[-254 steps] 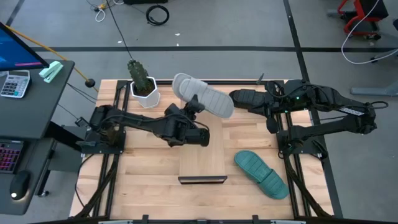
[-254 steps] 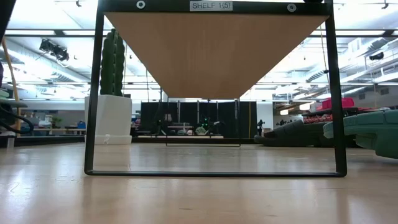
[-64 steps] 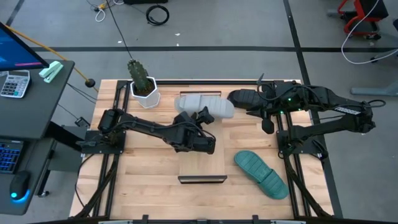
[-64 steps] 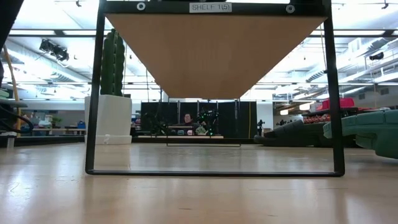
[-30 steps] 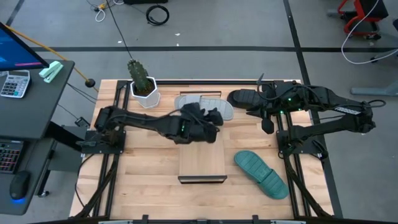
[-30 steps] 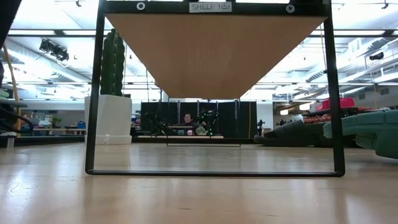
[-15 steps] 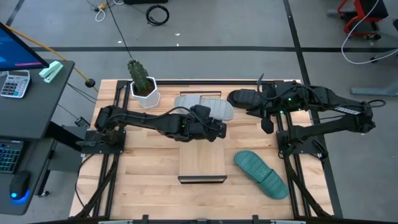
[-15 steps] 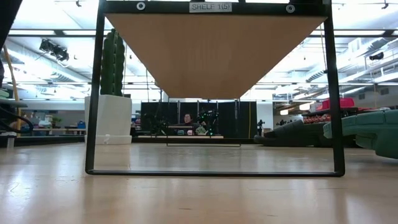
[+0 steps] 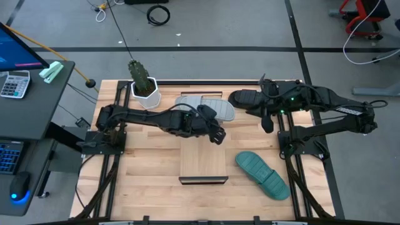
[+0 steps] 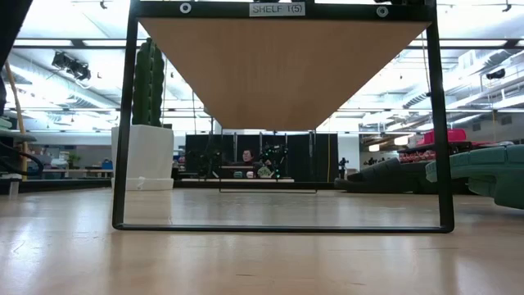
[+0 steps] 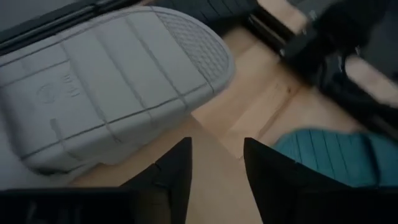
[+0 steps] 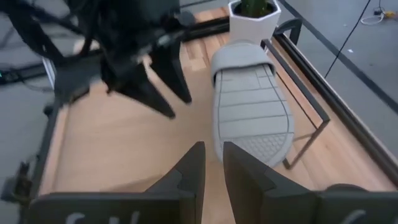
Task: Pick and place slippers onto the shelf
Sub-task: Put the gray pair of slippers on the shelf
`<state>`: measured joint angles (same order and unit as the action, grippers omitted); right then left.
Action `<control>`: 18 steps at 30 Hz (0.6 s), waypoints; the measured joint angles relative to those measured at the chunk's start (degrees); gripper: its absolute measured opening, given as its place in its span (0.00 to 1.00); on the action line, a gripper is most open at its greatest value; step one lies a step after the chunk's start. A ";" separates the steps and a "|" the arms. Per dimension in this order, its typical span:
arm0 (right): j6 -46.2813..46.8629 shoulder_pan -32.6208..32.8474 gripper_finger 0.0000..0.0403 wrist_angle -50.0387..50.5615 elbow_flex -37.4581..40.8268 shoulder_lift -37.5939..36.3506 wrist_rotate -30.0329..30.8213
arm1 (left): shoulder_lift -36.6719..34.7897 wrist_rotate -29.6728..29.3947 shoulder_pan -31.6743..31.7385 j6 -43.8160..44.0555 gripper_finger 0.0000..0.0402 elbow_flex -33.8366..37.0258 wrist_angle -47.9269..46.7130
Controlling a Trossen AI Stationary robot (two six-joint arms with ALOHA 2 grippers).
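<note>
The light grey slipper (image 9: pixel 203 105) (image 11: pixel 106 81) lies right side up across the far end of the shelf (image 9: pixel 203 159), just inside its far rail. My left gripper (image 9: pixel 217 135) (image 11: pixel 216 163) hovers open over the shelf board near that slipper, with nothing between its fingers. The teal slipper (image 9: pixel 262 175) (image 11: pixel 323 149) rests on the table right of the shelf. The black slipper (image 9: pixel 249 99) lies at the far right, partly under my right arm. My right gripper (image 9: pixel 267 123) (image 12: pixel 212 163) hangs above the table there, its fingers a narrow gap apart and holding nothing.
A cactus in a white pot (image 9: pixel 144 87) stands at the far left corner. Dark metal frames run along the table's left and right sides (image 9: pixel 294 156). In the low view the shelf's underside (image 10: pixel 282 74) spans overhead, with bare tabletop below it.
My left gripper has rolled at the wrist, and its fingers have swung off the grey slipper toward the table's near right, over the shelf board. The grey slipper has stayed lying across the shelf's far end.
</note>
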<state>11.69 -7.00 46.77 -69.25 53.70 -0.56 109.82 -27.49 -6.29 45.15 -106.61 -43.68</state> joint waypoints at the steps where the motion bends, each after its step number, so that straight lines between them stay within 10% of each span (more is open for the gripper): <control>1: 1.33 0.00 0.16 -0.46 0.00 0.06 0.00 | 0.00 1.09 0.29 -2.03 0.36 0.00 -0.09; 18: 11.58 0.04 0.16 -5.47 -0.02 3.33 0.04 | 0.00 9.68 6.07 -32.33 0.24 0.12 -2.61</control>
<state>23.27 -6.96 41.29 -69.28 57.04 -0.51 109.82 -17.80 -0.22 12.82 -106.49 -46.29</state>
